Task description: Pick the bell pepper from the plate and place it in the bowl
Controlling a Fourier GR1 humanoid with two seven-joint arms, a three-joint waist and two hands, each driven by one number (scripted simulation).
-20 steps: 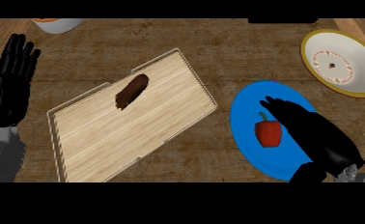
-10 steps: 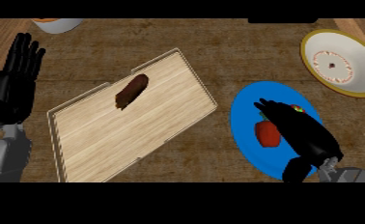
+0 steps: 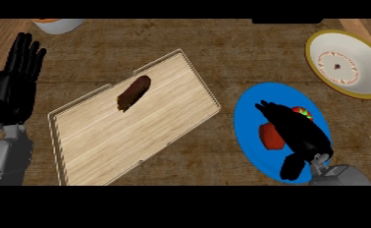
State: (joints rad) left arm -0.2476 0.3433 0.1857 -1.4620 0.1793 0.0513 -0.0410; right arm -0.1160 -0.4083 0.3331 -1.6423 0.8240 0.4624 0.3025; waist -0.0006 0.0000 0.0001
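Right robot hand over bell pepper on plate.

Wooden counter – carries tray, blue plate, bowl, cup.

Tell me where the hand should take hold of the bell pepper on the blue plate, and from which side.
Grip the bell pepper round its red body, coming from above. It lies on the flat blue plate, green stem end pointing toward the back, so its rounded sides are probably the easiest hold. The right hand is already over it, covering its right side; whether the fingers touch it cannot be told.
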